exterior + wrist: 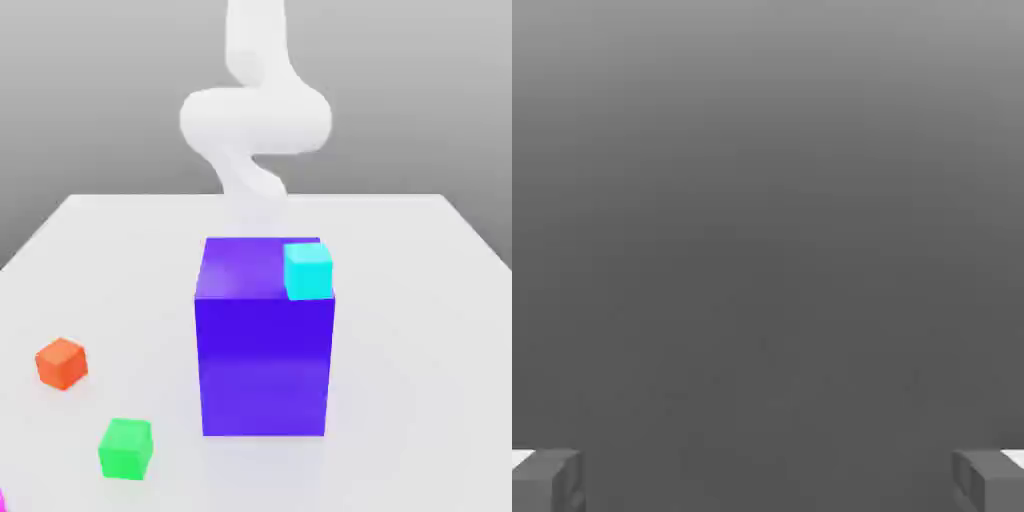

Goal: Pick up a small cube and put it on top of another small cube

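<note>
Simulated white tabletop (420, 300), grey backdrop

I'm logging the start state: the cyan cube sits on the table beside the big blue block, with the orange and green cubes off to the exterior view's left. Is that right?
Not quite. The cyan cube sits on top of the big blue block, at its upper corner toward the exterior view's right, not on the table. The exterior view shows this. The orange cube and green cube do lie to that view's left.

— Hidden behind the tall blue block (265, 340): lower white arm (255, 120) and a stretch of tabletop (420, 330).

— Cut off anywhere?

— Arm's upper end, cropped. Also a magenta sliver (2, 500) at the exterior view's left corner, barely showing. On the claw (768, 480), fingertips (547, 480) clipped at the frame's edge.
</note>
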{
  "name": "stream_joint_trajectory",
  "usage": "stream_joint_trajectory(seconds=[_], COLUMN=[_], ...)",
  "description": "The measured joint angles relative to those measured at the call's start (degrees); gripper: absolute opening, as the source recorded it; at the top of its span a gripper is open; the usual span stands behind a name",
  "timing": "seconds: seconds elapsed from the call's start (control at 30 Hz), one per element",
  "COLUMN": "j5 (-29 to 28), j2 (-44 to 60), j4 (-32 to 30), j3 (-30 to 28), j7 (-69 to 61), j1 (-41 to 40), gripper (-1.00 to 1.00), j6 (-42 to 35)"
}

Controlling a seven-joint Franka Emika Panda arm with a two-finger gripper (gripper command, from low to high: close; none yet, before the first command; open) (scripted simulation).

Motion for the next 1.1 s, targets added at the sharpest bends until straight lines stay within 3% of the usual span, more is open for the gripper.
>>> stream_joint_trajectory(seconds=[0.57, 1.1], j5=[-0.5, 7.4], j2=[35.7, 69.2], j4=[7.3, 14.2], j3=[-4.7, -8.3], j7=[13.2, 19.7], j1=[-9.8, -18.7], gripper=[0.0, 0.0], j6=[6.5, 12.8])
